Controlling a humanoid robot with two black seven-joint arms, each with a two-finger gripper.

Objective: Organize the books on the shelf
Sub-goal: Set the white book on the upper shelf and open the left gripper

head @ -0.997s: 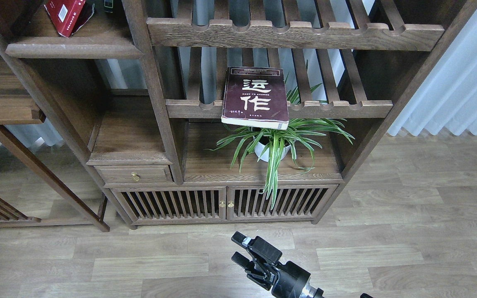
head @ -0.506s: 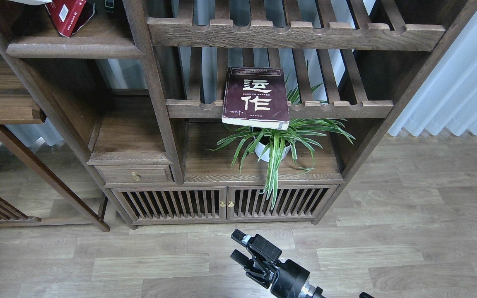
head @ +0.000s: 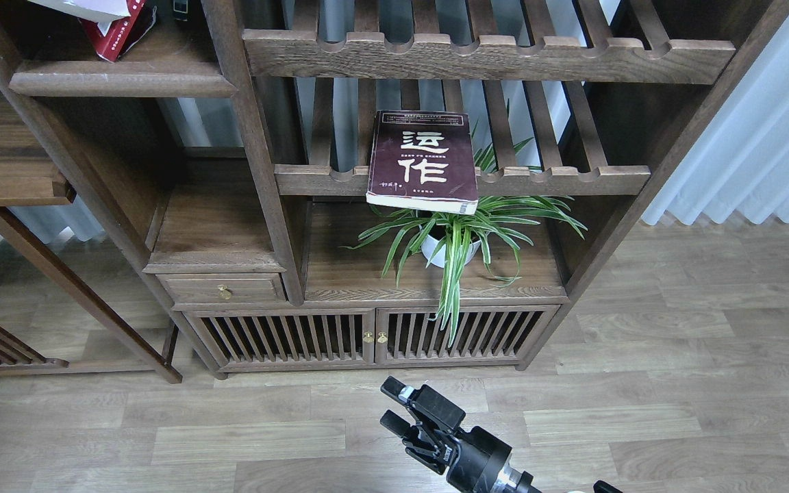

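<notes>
black right gripper [head: 392,408] low at the bottom edge, over the plank floor [head: 641,383], well in front of the bookcase; two fingers spread apart, nothing between them. left gripper out of sight.

behind the gripper, slatted cabinet doors [head: 367,335] at the bookcase foot, a small drawer [head: 223,289] above them to the left. on the board over the doors, a spider plant [head: 459,239] in a white pot.

directly above the plant, maroon book [head: 425,161] with big white chinese characters, lying flat on a slatted rack [head: 559,179], near end jutting over the notched front rail.

far up and left of the maroon book, solid dark-brown shelf [head: 120,81] with rounded front edge. on it, red book [head: 119,34] leaning, cut off by the top edge. white book [head: 90,8] moving in front of the red one's top, mostly out of frame.
</notes>
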